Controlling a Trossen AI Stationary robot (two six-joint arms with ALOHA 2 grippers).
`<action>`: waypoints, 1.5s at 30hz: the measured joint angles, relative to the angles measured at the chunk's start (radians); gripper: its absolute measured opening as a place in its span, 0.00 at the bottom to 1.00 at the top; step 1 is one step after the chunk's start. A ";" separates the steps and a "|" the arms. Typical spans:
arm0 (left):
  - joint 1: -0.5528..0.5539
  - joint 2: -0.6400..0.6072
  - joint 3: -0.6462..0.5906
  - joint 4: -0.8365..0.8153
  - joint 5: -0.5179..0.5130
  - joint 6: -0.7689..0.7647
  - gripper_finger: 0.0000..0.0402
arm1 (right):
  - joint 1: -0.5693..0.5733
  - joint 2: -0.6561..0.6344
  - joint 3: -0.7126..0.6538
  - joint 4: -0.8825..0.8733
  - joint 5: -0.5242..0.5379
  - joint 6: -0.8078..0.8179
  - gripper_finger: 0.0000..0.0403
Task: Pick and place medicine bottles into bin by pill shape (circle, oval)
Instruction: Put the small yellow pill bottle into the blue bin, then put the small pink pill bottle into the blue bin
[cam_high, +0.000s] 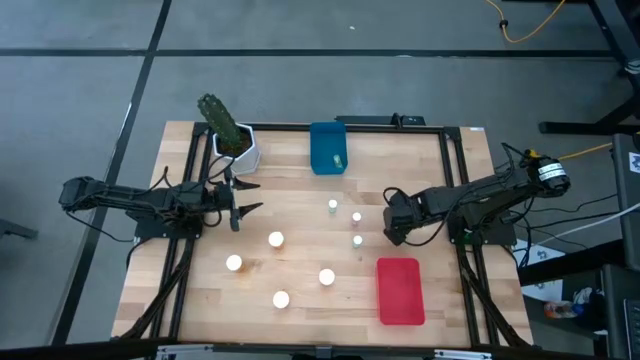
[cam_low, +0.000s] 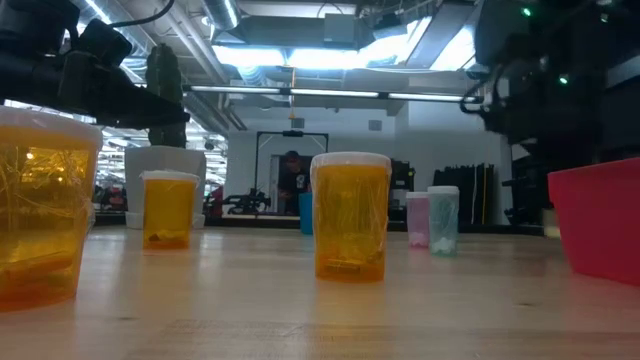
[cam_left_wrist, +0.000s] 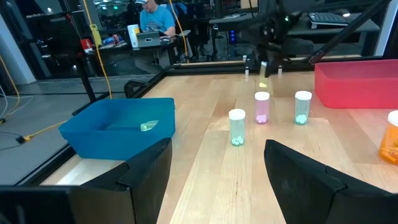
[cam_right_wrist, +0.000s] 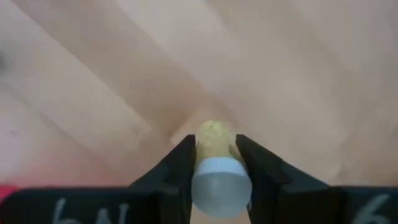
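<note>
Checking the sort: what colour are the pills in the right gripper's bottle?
Yellow; the bottle in the right gripper shows best in the right wrist view.

Blue bin (cam_high: 328, 148) sits at the surface's (cam_high: 300, 210) far edge, red bin (cam_high: 400, 291) near right; three small bottles (cam_high: 356, 217) stand between them, four larger bottles (cam_high: 276, 239) left.

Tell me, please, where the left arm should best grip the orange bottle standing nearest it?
Probably the round body just under the white cap of that orange bottle. It stands upright, apart from its neighbours, so the left gripper, jaws open, could come in level from its own side and close across it.
</note>
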 joint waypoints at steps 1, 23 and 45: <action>0.000 0.000 0.000 0.000 0.000 0.000 0.62 | -0.009 0.000 0.019 0.001 0.031 -0.032 0.25; 0.000 0.000 0.000 0.001 0.001 -0.001 0.62 | -0.491 0.194 0.161 1.005 0.023 -0.869 0.26; 0.000 0.001 0.000 0.000 0.001 -0.006 0.62 | -0.576 0.453 0.465 0.834 -0.128 -0.873 0.46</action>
